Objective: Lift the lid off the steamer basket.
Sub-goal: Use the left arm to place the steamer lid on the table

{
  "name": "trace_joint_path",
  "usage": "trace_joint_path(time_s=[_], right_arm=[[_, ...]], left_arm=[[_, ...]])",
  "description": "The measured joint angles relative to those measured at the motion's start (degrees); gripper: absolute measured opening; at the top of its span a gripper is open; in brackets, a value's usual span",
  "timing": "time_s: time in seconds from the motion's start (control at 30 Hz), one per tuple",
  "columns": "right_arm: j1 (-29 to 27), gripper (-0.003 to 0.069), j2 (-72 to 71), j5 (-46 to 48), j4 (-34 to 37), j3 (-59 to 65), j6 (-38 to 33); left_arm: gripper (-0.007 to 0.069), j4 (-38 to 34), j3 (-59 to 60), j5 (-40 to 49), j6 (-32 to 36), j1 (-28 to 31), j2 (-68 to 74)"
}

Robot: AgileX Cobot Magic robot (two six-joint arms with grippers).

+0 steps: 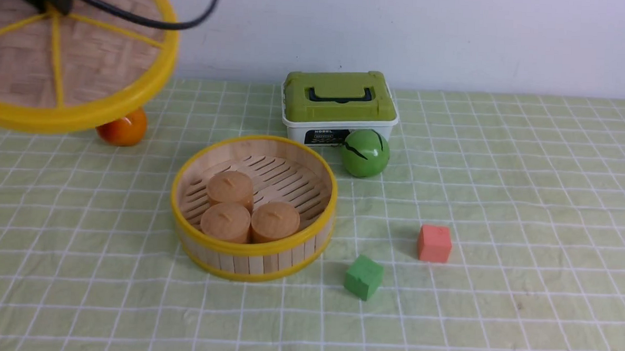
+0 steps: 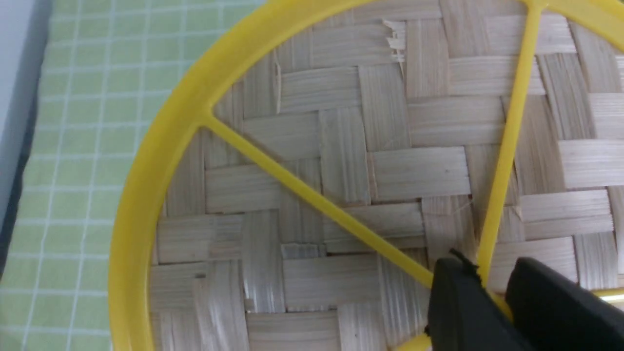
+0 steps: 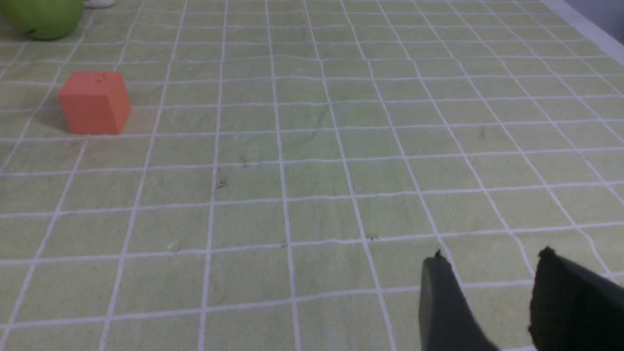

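left gripper (image 2: 492, 287) clamped on the hub of lid (image 1: 74, 65), held aloft far-left, tilted toward the front camera, spoked face up, well clear of uncovered steamer basket (image 1: 251, 246); right gripper (image 3: 487, 273) fingers parted, gripping nothing, over bare cloth (image 3: 312, 195).

Left tool (image 2: 490, 279) pinched (right tool (image 3: 492, 265) parted)

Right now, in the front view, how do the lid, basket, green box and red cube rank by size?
1. lid: looks biggest, but it is raised nearer the camera and cropped, so unsure against the basket
2. basket
3. green box
4. red cube
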Motion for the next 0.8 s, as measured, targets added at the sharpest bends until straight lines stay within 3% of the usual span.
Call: trace_joint_path(time_s=[0.2,0.37,0.6,0.73,0.8], right_arm=[[0.0,0.0241,0.0,0.0,0.0,0.0,0.0],[0.0,0.0241,0.0,0.0,0.0,0.0,0.0],[0.0,0.0241,0.0,0.0,0.0,0.0,0.0],[0.0,0.0241,0.0,0.0,0.0,0.0,0.0],[0.0,0.0241,0.0,0.0,0.0,0.0,0.0]], left_arm=[[0.0108,-9.9,18.1,-13.4,-0.9,8.2,0.4],[0.0108,-11.4,27.7,-21.6,-0.9,8.7,5.5],[0.0111,-11.1,28.7,-24.9,-2.7,8.7,12.9],[0.0177,-11.4,28.7,-25.2,-3.5,8.7,13.7],[0.0254,-11.5,28.7,-25.3,-4.0,8.7,13.2]])
